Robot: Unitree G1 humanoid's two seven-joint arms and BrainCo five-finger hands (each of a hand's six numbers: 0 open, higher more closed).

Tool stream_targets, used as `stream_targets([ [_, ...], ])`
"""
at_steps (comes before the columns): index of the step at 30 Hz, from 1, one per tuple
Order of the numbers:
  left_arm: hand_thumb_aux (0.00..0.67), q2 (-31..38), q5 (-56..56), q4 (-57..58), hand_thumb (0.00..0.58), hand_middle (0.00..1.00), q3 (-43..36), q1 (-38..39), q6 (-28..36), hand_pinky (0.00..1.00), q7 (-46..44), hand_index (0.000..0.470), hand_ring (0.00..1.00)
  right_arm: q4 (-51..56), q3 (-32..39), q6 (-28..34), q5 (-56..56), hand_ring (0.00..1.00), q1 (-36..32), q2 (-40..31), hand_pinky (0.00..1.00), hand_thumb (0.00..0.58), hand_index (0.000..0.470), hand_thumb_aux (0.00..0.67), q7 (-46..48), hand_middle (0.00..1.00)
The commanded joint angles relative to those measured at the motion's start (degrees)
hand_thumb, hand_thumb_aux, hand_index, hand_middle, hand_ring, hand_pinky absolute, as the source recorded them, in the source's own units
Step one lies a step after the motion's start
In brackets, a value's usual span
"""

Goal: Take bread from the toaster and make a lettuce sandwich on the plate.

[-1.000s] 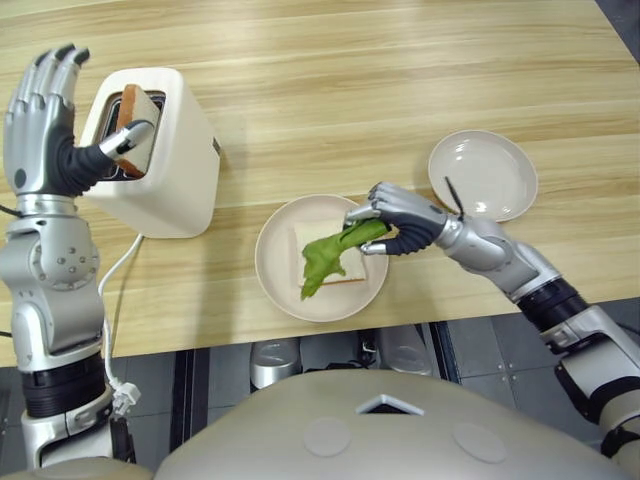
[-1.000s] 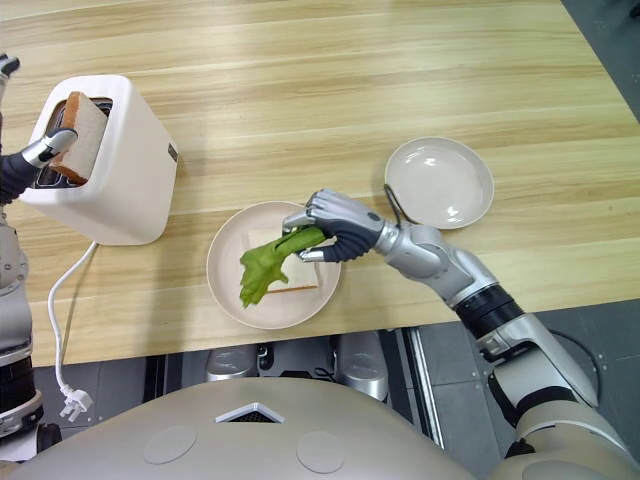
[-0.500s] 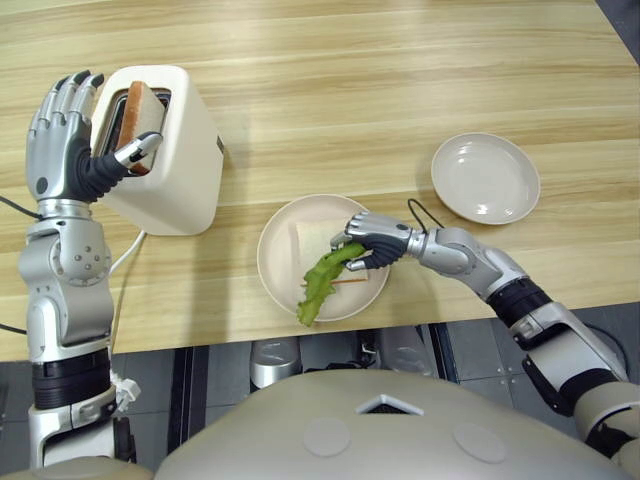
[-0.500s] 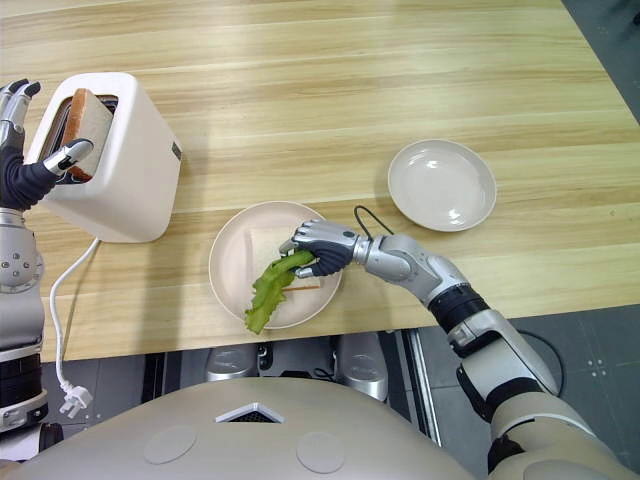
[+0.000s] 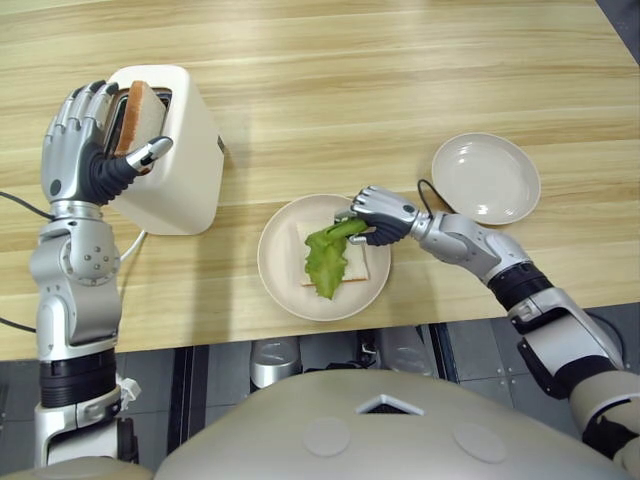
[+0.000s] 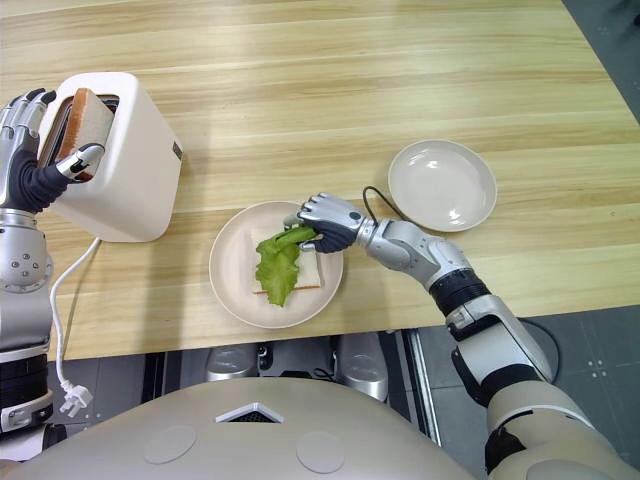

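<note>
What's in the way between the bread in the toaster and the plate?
Nothing lies on the table between the toaster and the plate. Over the plate, though, the right hand grips the lettuce draped on the bottom slice, occupying the landing spot.

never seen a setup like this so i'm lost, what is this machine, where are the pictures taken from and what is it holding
It is a humanoid robot with two arms. Both pictures come from a camera pair on its head, looking down, so they show one scene. On the wooden table stand a white toaster, a plate with a bread slice, and a smaller dish. The right robot hand holds a lettuce leaf draped over that slice. The left robot hand is at another slice sticking up from the toaster.
</note>
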Motion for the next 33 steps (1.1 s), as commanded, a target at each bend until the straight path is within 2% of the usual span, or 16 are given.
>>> stream_targets([
  [1, 0.0, -0.23, -0.82, 0.0, 0.0, 0.0, -1.13, -0.09, 0.32, 0.0, -0.83, 0.0, 0.0, 1.03, -0.75, 1.0, -1.35, 1.0, -0.79, 0.1, 1.0, 0.268, 0.123, 0.179, -1.39, 1.0],
  [2, 0.0, -0.25, -0.8, 0.02, 0.0, 0.0, -1.16, -0.03, 0.33, 0.0, -0.86, 0.0, 0.0, 1.17, -0.75, 1.35, -1.51, 1.0, -0.91, 0.14, 1.0, 0.0, 0.0, 0.0, -1.33, 1.0],
  [4, 0.0, -0.25, -0.81, 0.02, 0.0, 0.0, -1.16, 0.04, 0.33, 0.0, -0.93, 0.0, 0.0, 1.8, -0.51, 2.21, -1.65, 0.97, -1.09, 0.16, 0.97, 0.0, 0.0, 0.0, -0.5, 0.97],
  [7, 0.0, -0.32, -1.05, 0.06, 0.0, 0.0, -1.08, 0.05, 0.25, 0.0, -1.04, 0.0, 0.0, 2.64, -0.28, 2.95, -1.98, 0.77, -1.13, 0.12, 0.77, 0.0, 0.0, 0.0, -0.35, 0.77],
  [9, 0.0, -0.41, -1.39, 0.1, 0.0, 0.0, -0.93, 0.09, 0.19, 0.0, -1.09, 0.0, 0.0, 2.61, -0.77, 2.93, -1.18, 0.74, -0.85, 0.07, 0.74, 0.0, 0.0, 0.0, -0.04, 0.74],
  [17, 0.0, -0.18, -2.44, -0.04, 0.0, 0.0, 0.12, 0.24, 0.13, 0.0, -0.67, 0.0, 0.0, 0.22, -4.8, 3.55, 1.86, 0.73, -2.21, -1.44, 0.73, 0.0, 0.0, 0.0, 0.04, 0.73],
  [18, 0.0, -0.04, -2.16, -0.03, 0.0, 0.0, 0.26, 0.21, 0.26, 0.0, -0.48, 0.0, 0.0, -0.21, -5.33, 3.64, 2.12, 0.65, -2.35, -1.61, 0.65, 0.0, 0.0, 0.0, -0.08, 0.65],
  [19, 0.0, 0.2, -1.15, 0.04, 0.0, 0.0, 0.35, 0.2, 0.65, 0.0, 0.01, 0.0, 0.0, -0.81, -6.17, 3.86, 2.44, 0.49, -2.44, -1.76, 0.49, 0.0, 0.0, 0.0, -0.56, 0.49],
  [20, 0.0, 0.5, 0.13, 0.12, 0.0, 0.0, 0.4, 0.25, 1.12, 0.0, 0.57, 0.0, 0.0, -1.27, -6.94, 4.11, 2.63, 0.49, -2.49, -1.85, 0.49, 0.0, 0.0, 0.0, -1.11, 0.49],
  [21, 0.0, 0.7, 1.0, 0.16, 0.0, 0.0, 0.4, 0.29, 1.44, 0.0, 0.95, 0.0, 0.0, -1.55, -7.46, 4.26, 2.72, 0.2, -2.47, -1.85, 0.2, 0.0, 0.0, 0.0, -1.42, 0.2],
  [22, 0.0, 1.11, 2.8, 0.42, 0.0, 0.0, 0.51, 0.31, 2.24, 0.0, 1.83, 0.0, 0.0, -2.0, -8.43, 4.59, 3.13, 0.2, -2.29, -1.81, 0.2, 0.0, 0.0, 0.0, -2.07, 0.2],
  [23, 0.0, 1.39, 3.96, 0.6, 0.0, 0.0, 0.57, 0.32, 2.79, 0.0, 2.41, 0.0, 0.0, -2.31, -9.07, 4.81, 3.39, 0.0, -2.12, -1.75, 0.0, 0.0, 0.0, 0.0, -2.43, 0.0],
  [28, 0.0, 3.34, 9.8, 3.0, 0.0, 0.0, 0.05, 0.06, 6.4, 0.0, 4.58, 0.0, 0.0, -3.35, -11.89, 5.17, 4.93, 0.0, -0.82, -1.59, 0.0, 0.0, 0.0, 0.0, -4.16, 0.0],
  [33, 0.0, 3.4, 10.78, 5.6, 0.0, 0.0, -3.49, -0.68, 7.26, 0.0, 2.92, 0.0, 0.0, -3.39, -12.39, 4.81, 5.25, 0.0, 0.1, -1.47, 0.0, 0.0, 0.0, 0.0, -4.5, 0.0],
])
